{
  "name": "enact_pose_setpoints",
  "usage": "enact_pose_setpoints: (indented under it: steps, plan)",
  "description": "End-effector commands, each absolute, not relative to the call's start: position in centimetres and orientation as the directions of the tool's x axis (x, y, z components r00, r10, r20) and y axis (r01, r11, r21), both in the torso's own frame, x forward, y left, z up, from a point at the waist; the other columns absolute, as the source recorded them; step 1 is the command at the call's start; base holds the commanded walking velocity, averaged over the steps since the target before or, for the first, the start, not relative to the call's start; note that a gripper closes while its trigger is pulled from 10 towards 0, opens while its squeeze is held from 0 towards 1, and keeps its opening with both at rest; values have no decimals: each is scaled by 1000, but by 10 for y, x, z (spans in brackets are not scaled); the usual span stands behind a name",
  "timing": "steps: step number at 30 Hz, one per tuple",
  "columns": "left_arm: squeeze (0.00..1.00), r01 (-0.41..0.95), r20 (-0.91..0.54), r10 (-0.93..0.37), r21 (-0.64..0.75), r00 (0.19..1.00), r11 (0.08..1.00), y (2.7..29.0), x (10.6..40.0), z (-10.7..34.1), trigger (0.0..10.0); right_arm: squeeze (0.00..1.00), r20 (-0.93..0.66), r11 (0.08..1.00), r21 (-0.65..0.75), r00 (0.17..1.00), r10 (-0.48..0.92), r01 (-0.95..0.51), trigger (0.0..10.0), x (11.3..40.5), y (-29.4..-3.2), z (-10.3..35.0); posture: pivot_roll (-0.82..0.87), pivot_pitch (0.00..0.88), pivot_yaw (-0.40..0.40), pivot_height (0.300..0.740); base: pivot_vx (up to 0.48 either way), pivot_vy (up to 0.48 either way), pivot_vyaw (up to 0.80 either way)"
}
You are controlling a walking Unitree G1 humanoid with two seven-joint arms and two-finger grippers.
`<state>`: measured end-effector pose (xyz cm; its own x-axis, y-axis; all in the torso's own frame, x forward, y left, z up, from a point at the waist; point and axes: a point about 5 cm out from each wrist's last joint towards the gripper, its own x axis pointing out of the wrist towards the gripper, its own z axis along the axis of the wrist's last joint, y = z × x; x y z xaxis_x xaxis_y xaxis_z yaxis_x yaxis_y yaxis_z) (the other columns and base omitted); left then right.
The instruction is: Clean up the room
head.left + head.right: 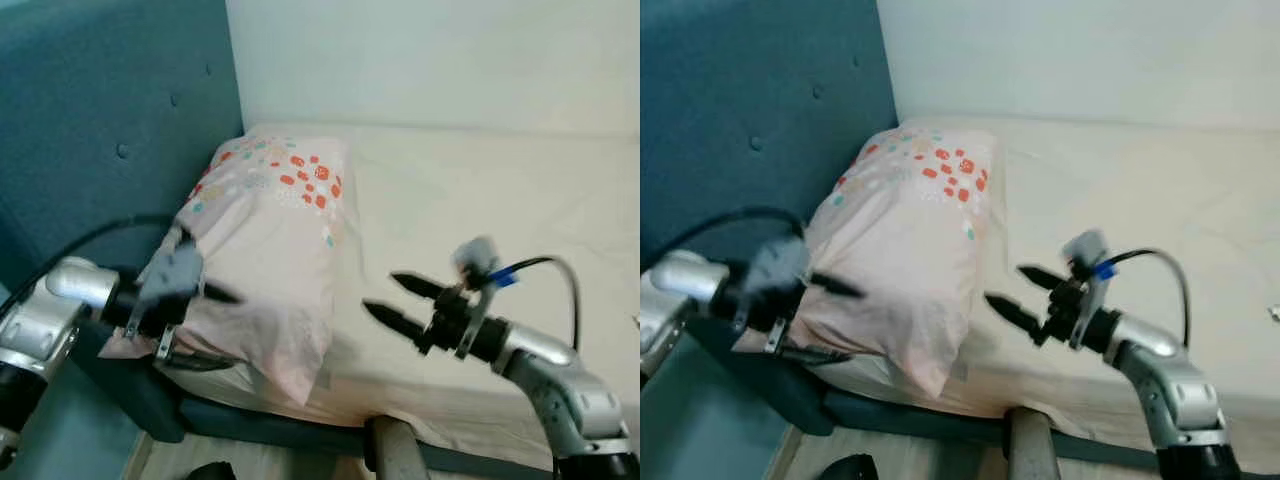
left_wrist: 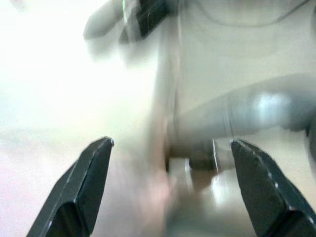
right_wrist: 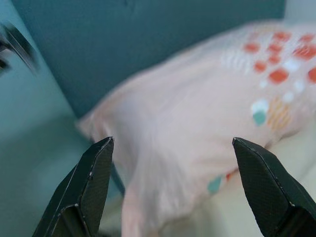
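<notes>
A pale pink pillow with orange and teal dots lies at the head of the bed, leaning against the teal headboard. My left gripper is at the pillow's near left corner. It is open, with one finger over the edge and one below it. My right gripper hovers open just right of the pillow's near end, over the sheet, pointing at the pillow. In the right wrist view the pillow lies ahead between the spread fingers. The left wrist view is blurred, with its fingers wide apart.
The cream bed sheet stretches to the right. A white wall stands behind the bed. The dark teal bed frame runs along the near edge, with wooden floor below and a grey rounded part in front.
</notes>
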<state>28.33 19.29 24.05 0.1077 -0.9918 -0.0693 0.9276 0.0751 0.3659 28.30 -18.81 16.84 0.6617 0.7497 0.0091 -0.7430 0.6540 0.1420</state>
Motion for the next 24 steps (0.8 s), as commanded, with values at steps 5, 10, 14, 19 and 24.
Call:
enact_pose_setpoints:
  steps: [5,10,14,19,24]
  plan:
    - [0,890,232,-929,292,288,349,191,305,241,10000,0,59,679,184,698,714,-711,10000,291,-191,169,-78,0,-16,571,0,0,0]
    - [0,762,330,-724,19,606,647,183,335,205,10000,0,80,712,211,738,670,-669,10000,299,-192,166,-77,0,-22,586,0,0,0]
    - [0,701,333,-634,-138,698,700,177,335,190,10000,0,87,719,225,748,657,-658,10000,302,-191,165,-72,0,-28,595,0,0,0]
    - [0,553,300,-474,-292,828,780,171,334,174,10000,0,95,732,246,767,634,-636,10000,307,-192,163,-67,0,-32,605,0,0,0]
    - [0,220,167,-166,-389,972,895,178,336,140,10000,0,102,771,303,824,558,-560,10000,318,-192,153,-51,0,-44,625,0,0,0]
